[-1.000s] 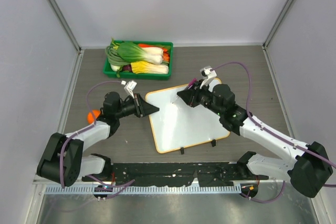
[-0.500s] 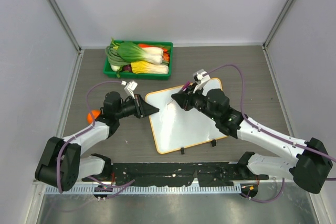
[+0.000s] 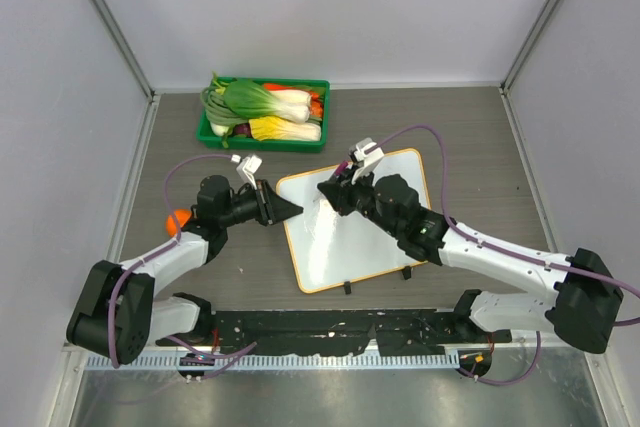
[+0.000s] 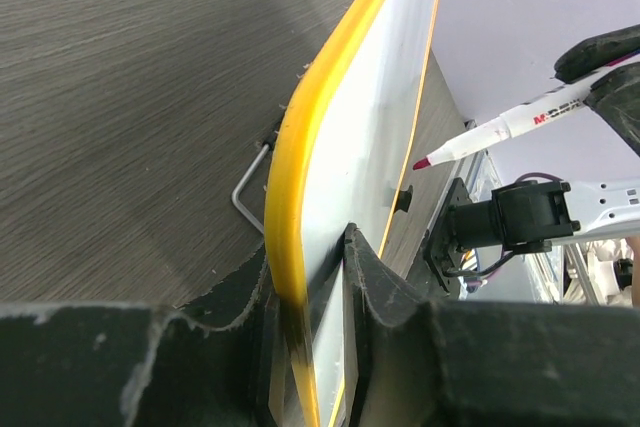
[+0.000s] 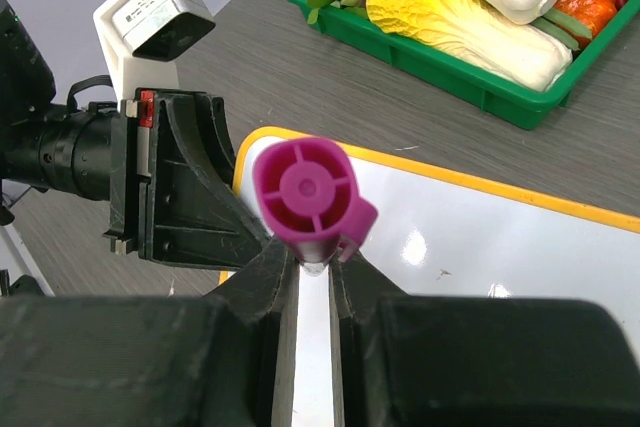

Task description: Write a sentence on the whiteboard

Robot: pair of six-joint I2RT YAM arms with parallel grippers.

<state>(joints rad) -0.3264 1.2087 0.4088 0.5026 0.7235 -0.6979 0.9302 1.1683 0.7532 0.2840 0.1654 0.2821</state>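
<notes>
Right jaws, clenching the marker [image 5: 305, 187], have swung to the whiteboard's [image 3: 335, 252] far-left corner, poised to write; left jaws clamp its edge.

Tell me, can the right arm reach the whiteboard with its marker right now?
Probably yes: the right gripper holds the marker with its tip close over the whiteboard, nothing between; the left gripper only clamps its edge.

No legible txt; marker [image 4: 520, 119] print (red) too blurry
</notes>
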